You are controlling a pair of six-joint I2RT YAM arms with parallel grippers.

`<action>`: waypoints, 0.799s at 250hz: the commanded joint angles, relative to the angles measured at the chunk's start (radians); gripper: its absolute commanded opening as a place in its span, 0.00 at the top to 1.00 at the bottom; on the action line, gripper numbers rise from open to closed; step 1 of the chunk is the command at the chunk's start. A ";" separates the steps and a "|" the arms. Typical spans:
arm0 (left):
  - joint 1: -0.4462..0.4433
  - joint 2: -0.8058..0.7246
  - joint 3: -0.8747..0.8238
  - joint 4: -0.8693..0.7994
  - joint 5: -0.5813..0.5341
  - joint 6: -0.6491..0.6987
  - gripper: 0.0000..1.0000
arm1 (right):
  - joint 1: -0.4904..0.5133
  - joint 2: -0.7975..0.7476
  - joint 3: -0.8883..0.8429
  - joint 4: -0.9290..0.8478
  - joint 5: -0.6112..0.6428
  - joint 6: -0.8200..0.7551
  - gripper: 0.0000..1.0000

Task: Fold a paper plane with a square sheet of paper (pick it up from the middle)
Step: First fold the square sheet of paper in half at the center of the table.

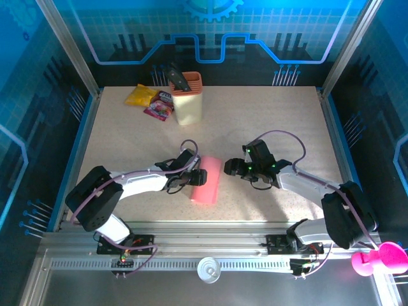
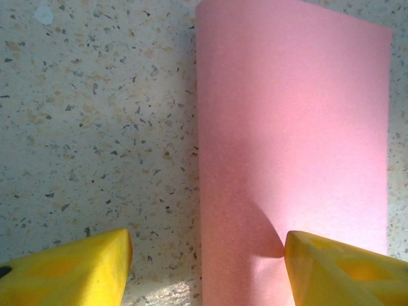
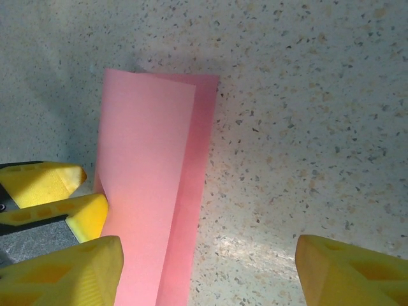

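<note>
at the near middle of the table (image 1: 280,121), top external view: the square sheet of paper (image 1: 207,180) lies folded over into a long strip. its long axis runs from the near edge toward the far side, the far end tilted a little to the right. the left gripper (image 1: 196,178) sits at the sheet's left long edge. the right gripper (image 1: 231,168) faces the sheet from the right, near it but apart.

left wrist view: the jaws of the left gripper (image 2: 207,268) stand wide apart and straddle the left long edge. one finger is over bare table and the other over the paper, its tip meeting its own shadow, so it probably rests on the sheet. nothing is pinched.

right wrist view: the right gripper (image 3: 210,255) is likewise open and holds nothing. the upper layer stops short of the lower one, leaving a narrow band of the lower layer bare along the right long edge.

judgement: the free edges appear to lie on the right, toward the right gripper, and the fold on the left, under the left gripper. the left arm is the nearer and is placed to pin the sheet. the right would have to travel leftward, a short way, to reach the free edge.
</note>
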 commanded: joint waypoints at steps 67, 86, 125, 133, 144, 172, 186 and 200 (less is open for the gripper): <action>-0.008 0.035 0.028 -0.030 -0.030 -0.038 0.34 | 0.006 0.058 -0.007 0.058 -0.012 0.044 0.25; -0.007 0.038 0.028 -0.027 -0.035 -0.065 0.33 | 0.016 0.088 0.003 0.073 -0.036 0.046 0.25; -0.009 0.035 0.026 -0.019 -0.044 -0.116 0.33 | 0.035 0.129 0.007 0.108 -0.052 0.061 0.29; -0.007 0.033 0.026 -0.019 -0.048 -0.124 0.33 | 0.036 0.133 0.007 0.115 -0.054 0.065 0.30; -0.009 0.031 0.025 -0.016 -0.049 -0.134 0.33 | 0.038 0.136 0.007 0.121 -0.058 0.067 0.30; -0.008 0.028 0.025 -0.015 -0.047 -0.145 0.33 | 0.038 0.136 0.007 0.128 -0.055 0.071 0.33; -0.008 0.029 0.025 -0.013 -0.044 -0.145 0.33 | 0.038 0.136 0.010 0.128 -0.052 0.071 0.34; -0.008 0.029 0.028 -0.012 -0.040 -0.150 0.32 | 0.037 0.132 0.011 0.128 -0.047 0.069 0.38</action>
